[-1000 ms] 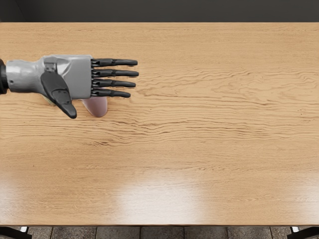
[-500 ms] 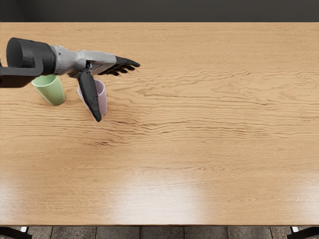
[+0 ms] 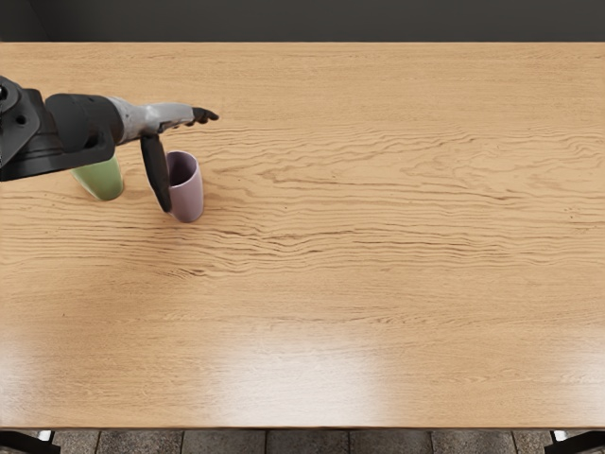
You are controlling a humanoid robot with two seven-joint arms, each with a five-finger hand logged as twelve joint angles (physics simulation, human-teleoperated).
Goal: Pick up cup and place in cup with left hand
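My left hand (image 3: 189, 159) comes in from the left edge with its fingers extended and holding nothing. Its thumb points down the picture and overlaps the left side of the pink-purple cup (image 3: 189, 197), whose dark opening faces up; whether thumb and cup touch, I cannot tell. Left of that cup stands the green cup (image 3: 106, 181), its upper part hidden behind the forearm. The two cups are apart.
The wooden table (image 3: 359, 246) fills most of the view, its far edge near the top and its near edge close to the bottom. Both cups are on its left part.
The left hand has turned from palm-flat to edge-on and drawn back a little to the left. Both cups, largely covered a second ago, now show more and stand where they were.
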